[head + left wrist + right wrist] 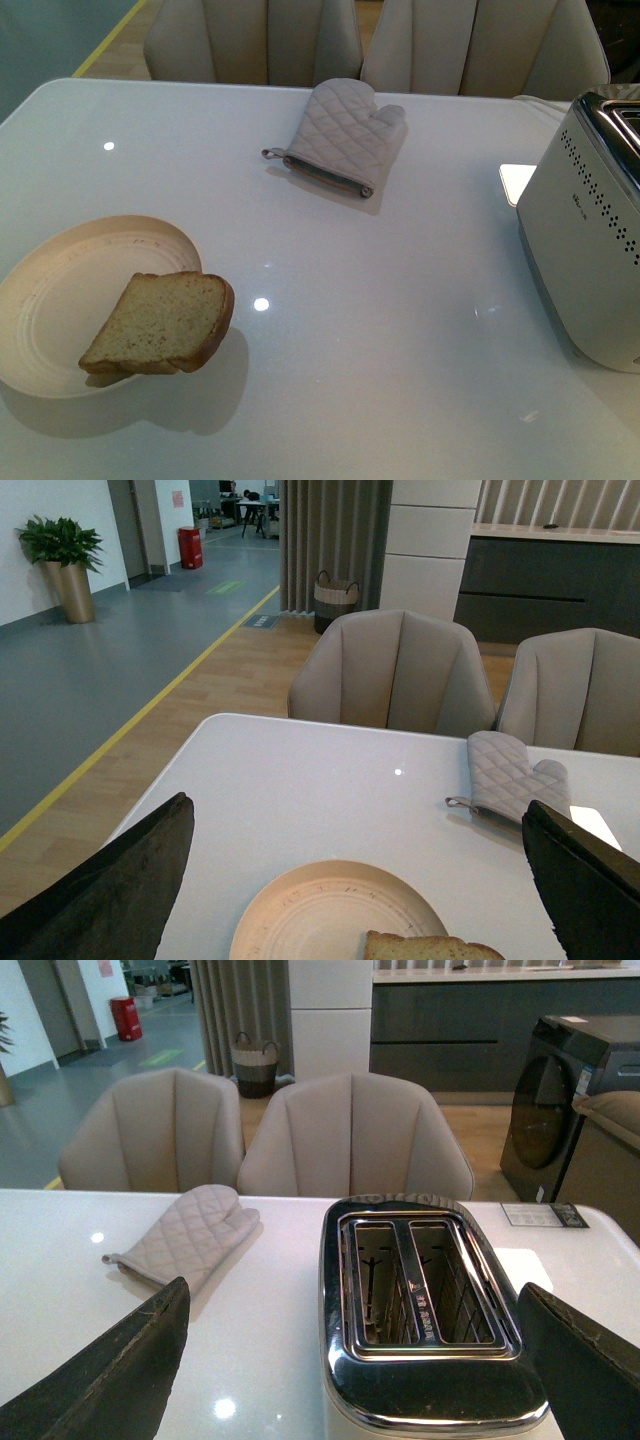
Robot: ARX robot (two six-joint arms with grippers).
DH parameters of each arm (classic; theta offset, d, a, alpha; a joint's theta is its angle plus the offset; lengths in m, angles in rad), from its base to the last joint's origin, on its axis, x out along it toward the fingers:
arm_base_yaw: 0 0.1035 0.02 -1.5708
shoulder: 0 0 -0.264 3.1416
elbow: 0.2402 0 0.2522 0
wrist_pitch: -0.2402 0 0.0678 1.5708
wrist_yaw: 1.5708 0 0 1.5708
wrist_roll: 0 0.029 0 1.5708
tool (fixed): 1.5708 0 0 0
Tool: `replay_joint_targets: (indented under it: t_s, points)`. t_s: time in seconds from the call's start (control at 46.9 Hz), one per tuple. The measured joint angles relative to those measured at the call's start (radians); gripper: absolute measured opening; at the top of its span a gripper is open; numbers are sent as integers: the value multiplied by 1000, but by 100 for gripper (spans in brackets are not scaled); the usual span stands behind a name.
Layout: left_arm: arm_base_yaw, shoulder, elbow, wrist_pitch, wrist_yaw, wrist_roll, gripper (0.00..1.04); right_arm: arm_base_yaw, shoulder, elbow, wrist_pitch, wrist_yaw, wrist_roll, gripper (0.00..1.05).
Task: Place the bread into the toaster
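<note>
Seen from the left wrist, the left gripper [355, 810] has its two dark fingers [105, 885] spread wide apart with nothing between them. It hangs over the glossy white table [380, 340], above the plate.

In the front view, at about 8 o'clock on the table, lies a round cream plate [60, 265] with ridged rings. The slice of tan speckled bread with a brown crust [160, 325] rests on the plate's 4 o'clock side, with its rounded crust edge reaching out past the rim over the table.

Near 12 o'clock, close to the far edge, a grey quilted oven mitt [345, 135] lies flat, well apart from the plate. Two beige padded chairs [250, 40] stand behind it.

At 3 o'clock stands the boxy silver-white toaster with rows of small dark dots on its side [585, 260], cut off by the picture's edge and well apart from the bread.

The right wrist view looks down into the toaster's two chrome-rimmed slots [420, 1280], where wire guides show. The right gripper [352, 1290] hangs above the toaster, its dark fingers [110, 1380] likewise set wide apart and gripping nothing.
</note>
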Motion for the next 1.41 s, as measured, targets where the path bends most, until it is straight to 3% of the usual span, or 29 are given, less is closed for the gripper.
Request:
replay_joint_targets:
  t_s: [0.384, 0.448, 0.491, 0.64, 0.917, 1.195, 1.408]
  points:
    - [0, 0, 0, 0, 0, 0, 98, 0, 0, 0, 0, 0, 0, 96]
    - [48, 116, 67, -143, 153, -97, 98, 0, 0, 0, 0, 1, 0, 96]
    - [72, 204, 92, -141, 210, -142, 98, 0, 0, 0, 0, -3, 0, 96]
    - [146, 601, 169, 97, 272, -222, 98, 0, 0, 0, 0, -2, 0, 96]
    - [243, 1399, 378, 607, 271, -275, 98, 0, 0, 0, 0, -2, 0, 96]
    - [285, 2021, 574, 783, 232, -200, 98, 0, 0, 0, 0, -2, 0, 96]
    - [315, 2231, 657, 798, 221, -126, 98, 0, 0, 0, 0, -2, 0, 96]
